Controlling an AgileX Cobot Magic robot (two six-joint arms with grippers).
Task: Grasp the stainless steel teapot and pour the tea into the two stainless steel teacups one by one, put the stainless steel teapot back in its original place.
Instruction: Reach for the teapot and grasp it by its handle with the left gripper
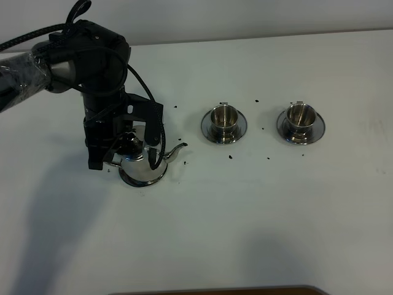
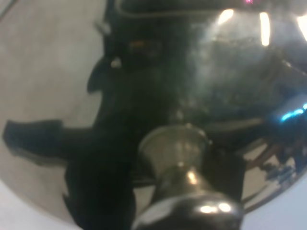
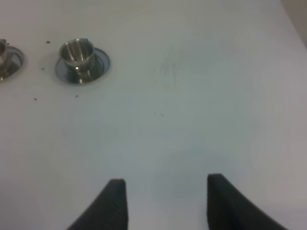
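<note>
The left arm's black pincer (image 1: 123, 161) is down over the shiny stainless steel teapot with domed, knobbed lid and thin curved spout (image 1: 143, 168), closed on it; the arm hides exactly where the jaws bite. The teapot stands upright at the left of the white worktop (image 1: 245, 227), its spout turned toward the cups. To its right stand two small stainless steel teacups, the nearer one (image 1: 223, 117) and the farther one (image 1: 300, 115). They are well apart from each other, and each sits upright on its own round steel saucer (image 1: 241, 127) (image 1: 318, 126). Dark specks (image 1: 230, 157) lie scattered on the worktop between pot and cups. Seen from the left wrist, the teapot's mirrored dome (image 2: 230, 86) fills the frame, its lid knob (image 2: 192, 211) blurred and very close to the lens. The right arm's pincer (image 3: 168, 201) hangs open above bare worktop (image 3: 192, 105), its two dark fingers (image 3: 115, 203) parted with nothing between them. One teacup (image 3: 76, 51) on its saucer (image 3: 98, 67) appears well off from it, with the rim of the second saucer (image 3: 9, 62) just inside the frame's edge.
</note>
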